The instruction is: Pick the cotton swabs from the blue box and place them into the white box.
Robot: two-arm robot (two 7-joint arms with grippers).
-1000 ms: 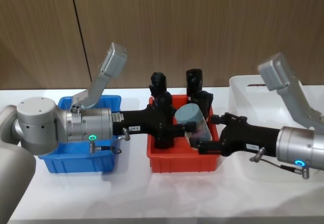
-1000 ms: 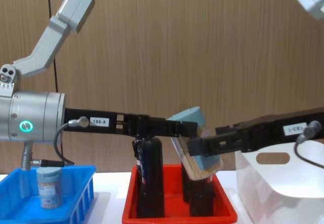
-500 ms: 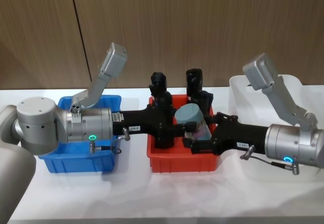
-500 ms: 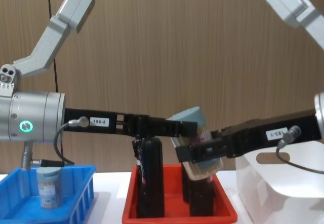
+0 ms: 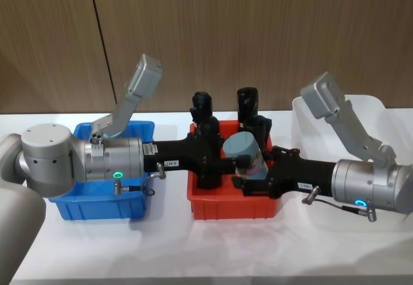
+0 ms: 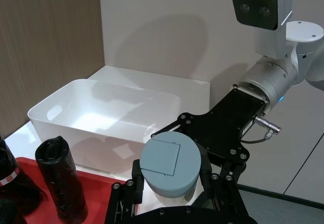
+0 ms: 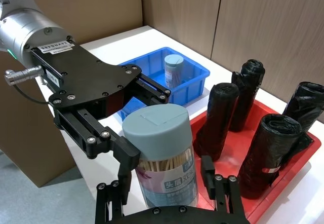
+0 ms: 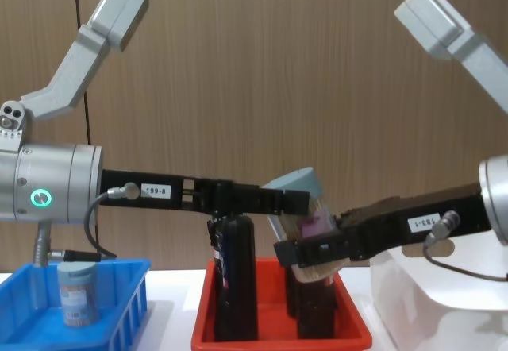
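A jar of cotton swabs with a pale blue-grey lid hangs tilted above the red tray. My left gripper is shut on its upper part, reaching in from the left. My right gripper comes from the right and is open, its fingers straddling the jar's lower half with a small gap. Another jar of cotton swabs stands upright in the blue box at the left. The white box sits at the right, behind my right arm.
Rolls of black garbage bags stand upright in the red tray between the two boxes, right under the held jar. The white box has a wide bare floor. Bare tabletop lies in front of the containers.
My right gripper has slid left toward the jar, and its fingers now reach around the jar's lower half. The left arm and the jar have stayed still.
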